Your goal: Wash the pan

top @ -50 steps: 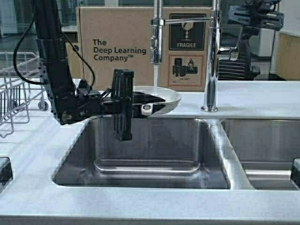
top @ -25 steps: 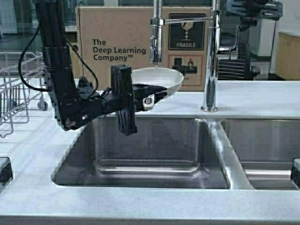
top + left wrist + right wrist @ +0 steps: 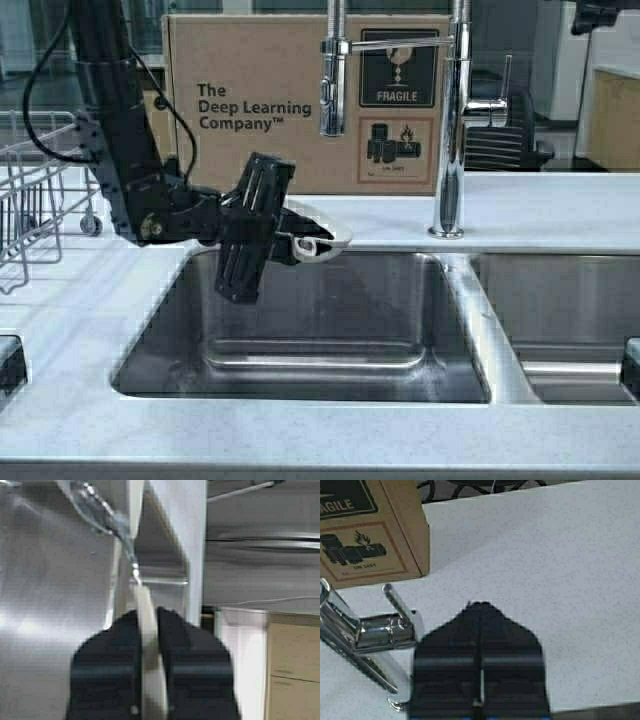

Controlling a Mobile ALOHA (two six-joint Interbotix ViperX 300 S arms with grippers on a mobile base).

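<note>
Now that the faucet [image 3: 333, 70] has stopped running, the left hand [image 3: 305, 240] has rolled over and tipped the pan [image 3: 322, 232] steeply above the back edge of the left sink basin [image 3: 320, 330], where half a second ago it held the pan level under the spout. In the left wrist view the hand's fingers [image 3: 112, 665] are clamped tight on the pan's pale handle [image 3: 147, 645], and a thin stream of water [image 3: 100, 510] runs off the tilted pan. That reads as the rinse water being poured out, so the wash looks close to done, with draining and setting the pan down still to come.

The right hand [image 3: 479, 655] is closed on nothing, raised high over the tabletop [image 3: 560, 570] near the faucet lever [image 3: 380, 627]; it has moved further up and to the right.

The tabletop is pale and speckled, with two steel basins set in it. A wire dish rack [image 3: 30, 200] stands at the left, and a cardboard box [image 3: 250, 100] stands behind the faucet.
</note>
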